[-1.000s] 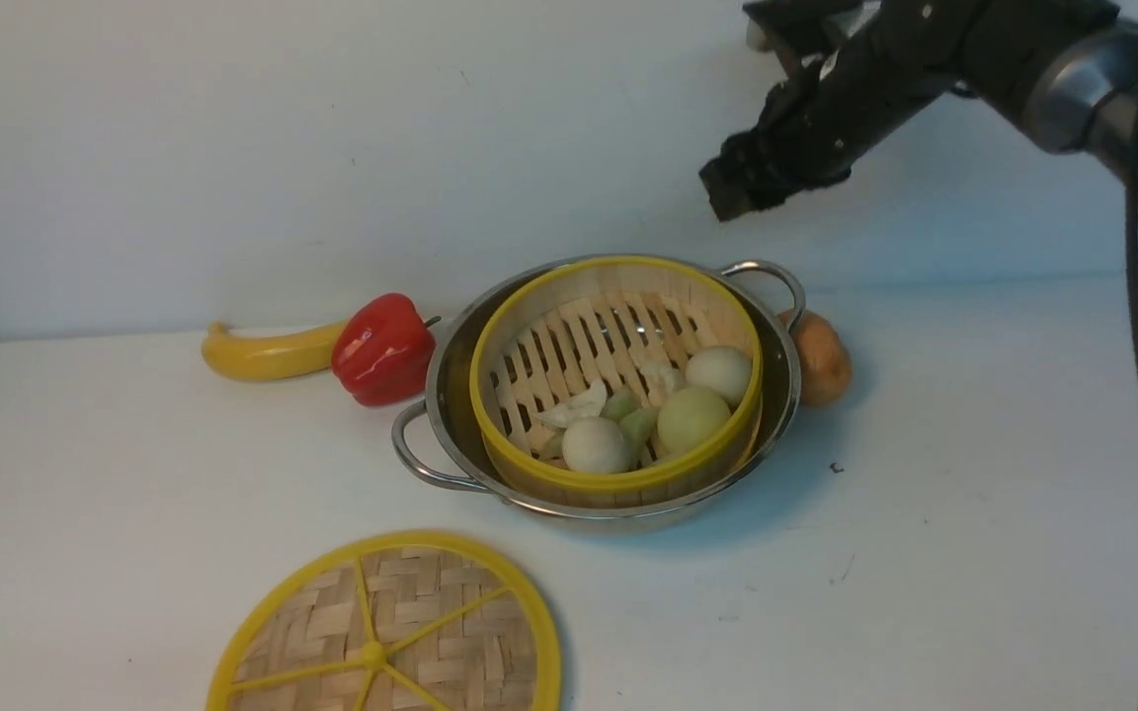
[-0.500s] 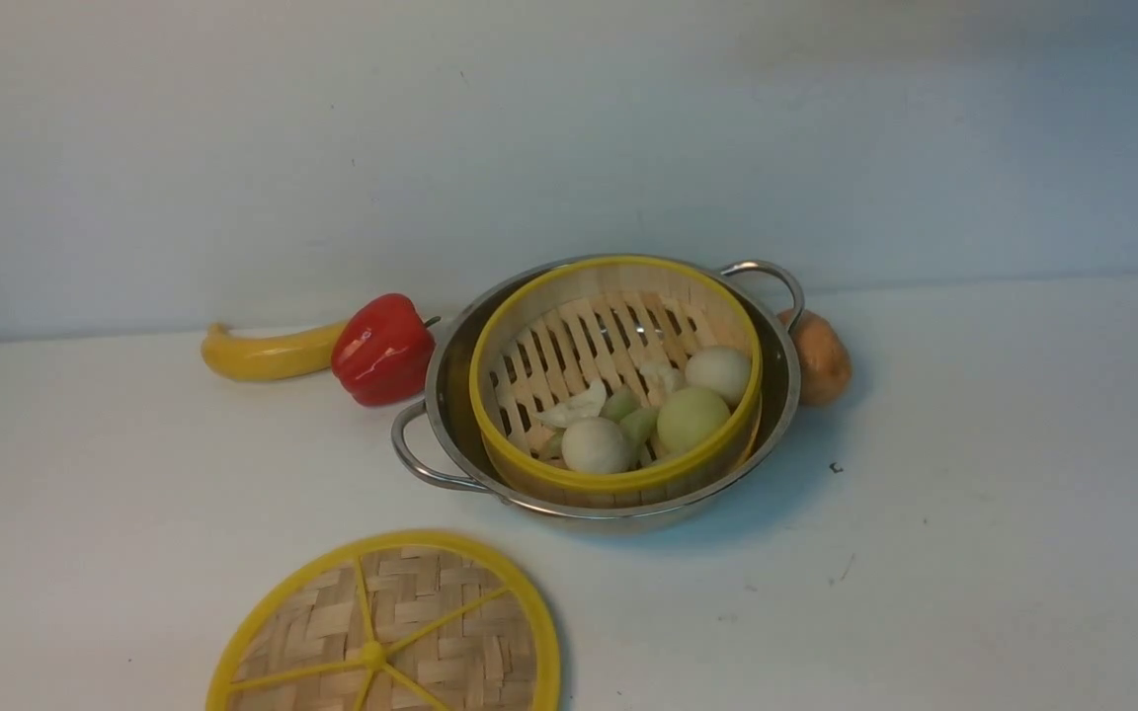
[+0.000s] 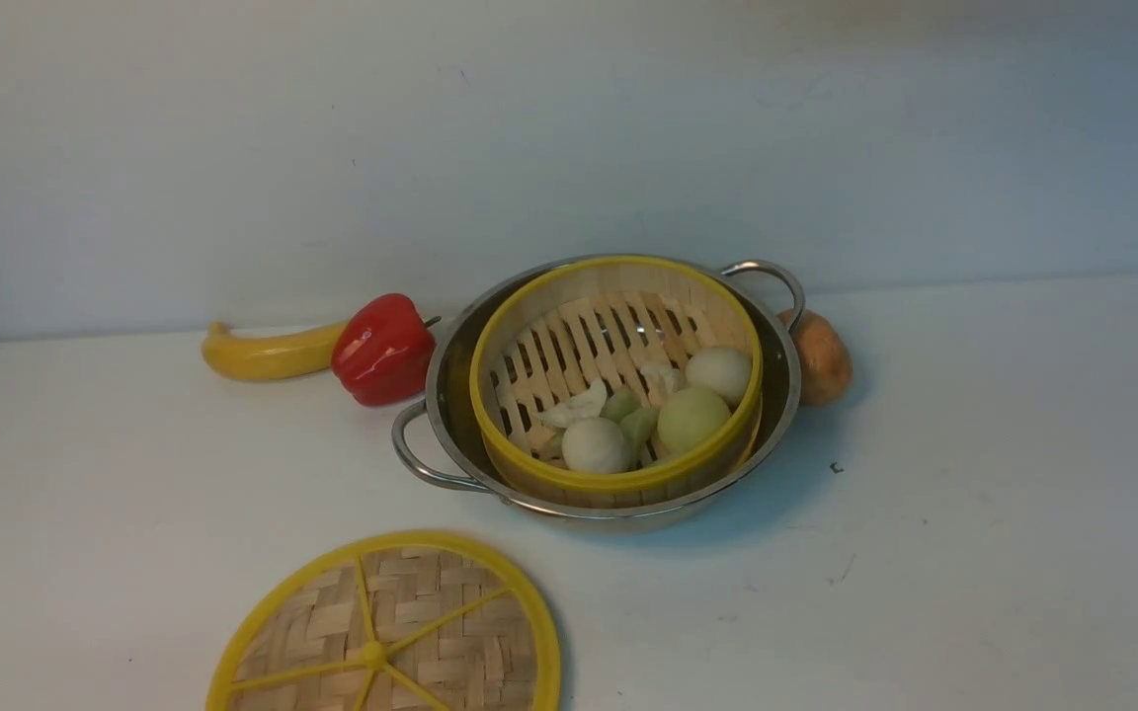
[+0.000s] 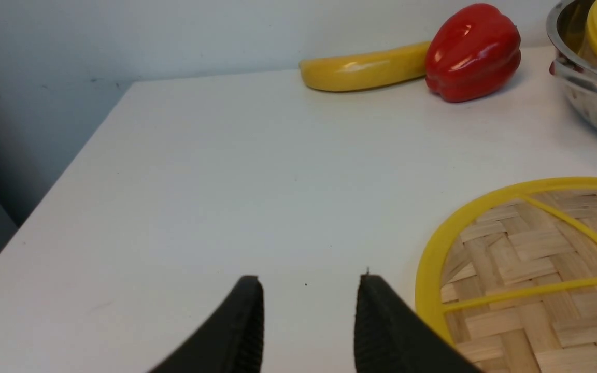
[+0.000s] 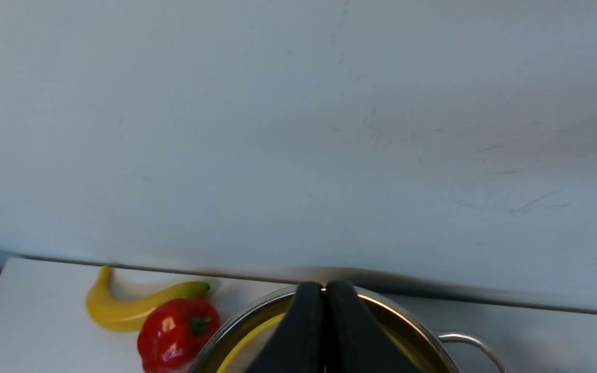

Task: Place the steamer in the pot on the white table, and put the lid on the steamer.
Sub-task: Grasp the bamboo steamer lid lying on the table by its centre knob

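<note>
The steamer (image 3: 618, 336), a yellow-rimmed bamboo basket, sits inside the pot (image 3: 450, 395) at the middle of the white table (image 3: 974, 553). The woven lid (image 3: 431, 632) lies flat on the table in front of the pot, to its left. Neither arm shows in the front view. In the left wrist view my left gripper (image 4: 310, 281) is open and empty, low over the table just beside the lid (image 4: 531, 269). In the right wrist view my right gripper (image 5: 323, 286) is shut on nothing, high above the pot's rim (image 5: 392, 311) and the steamer's rim (image 5: 246, 339).
Several pale round buns and green pieces (image 3: 692, 418) lie in the steamer. A banana (image 3: 268, 353) and a red pepper (image 3: 383, 348) lie left of the pot. A brown potato (image 3: 821, 357) touches its right side. The table's left edge (image 4: 70, 166) is near my left gripper.
The right arm, a second ago at the upper right above the pot, has left the front view, and its gripper has shut. Pot, steamer and lid have not moved.
</note>
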### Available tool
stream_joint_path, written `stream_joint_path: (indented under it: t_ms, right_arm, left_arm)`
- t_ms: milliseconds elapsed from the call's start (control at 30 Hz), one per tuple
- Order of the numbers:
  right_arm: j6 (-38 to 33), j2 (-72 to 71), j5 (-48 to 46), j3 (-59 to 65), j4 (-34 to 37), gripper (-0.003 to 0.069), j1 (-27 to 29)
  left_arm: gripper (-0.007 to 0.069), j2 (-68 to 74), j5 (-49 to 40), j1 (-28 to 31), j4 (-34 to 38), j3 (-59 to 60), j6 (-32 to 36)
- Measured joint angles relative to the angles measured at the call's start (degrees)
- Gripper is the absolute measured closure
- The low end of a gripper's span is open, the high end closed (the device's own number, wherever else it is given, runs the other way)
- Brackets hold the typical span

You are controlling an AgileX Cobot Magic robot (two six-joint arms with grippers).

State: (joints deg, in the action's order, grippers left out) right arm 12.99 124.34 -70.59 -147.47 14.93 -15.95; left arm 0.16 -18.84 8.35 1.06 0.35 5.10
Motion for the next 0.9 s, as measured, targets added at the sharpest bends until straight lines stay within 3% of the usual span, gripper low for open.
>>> stream_joint_path:
  t_ms: [167, 333, 533, 567, 667, 900]
  right_arm:
    - [-6.5, 0.0, -0.1, 0.0, -0.5, 0.0638, 0.0]
    - [-8.7, -5.0, 0.8, 3.9, -9.0, 0.0627, -1.4]
    - [-8.9, -19.9, 14.7, 20.3, -17.0, 0.0615, -3.7]
    - [-8.9, -26.2, 19.7, 29.2, -18.0, 0.061, -3.9]
    - [-8.9, -33.8, 24.0, 41.6, -18.5, 0.0606, -3.9]
    - [-7.3, -55.3, 35.6, 88.3, -19.8, 0.0589, -3.9]
  left_arm:
    - [0.0383, 0.0, 0.0, 0.0, 0.0, 0.0, 0.0]
    - [0.0383, 0.0, 0.0, 0.0, 0.0, 0.0, 0.0]
    - [0.0383, 0.0, 0.0, 0.0, 0.0, 0.0, 0.0]
    - [0.0383, 0.0, 0.0, 0.0, 0.0, 0.0, 0.0]
    - [0.0383, 0.0, 0.0, 0.0, 0.0, 0.0, 0.0]
    - [0.0383, 0.0, 0.0, 0.0, 0.0, 0.0, 0.0]
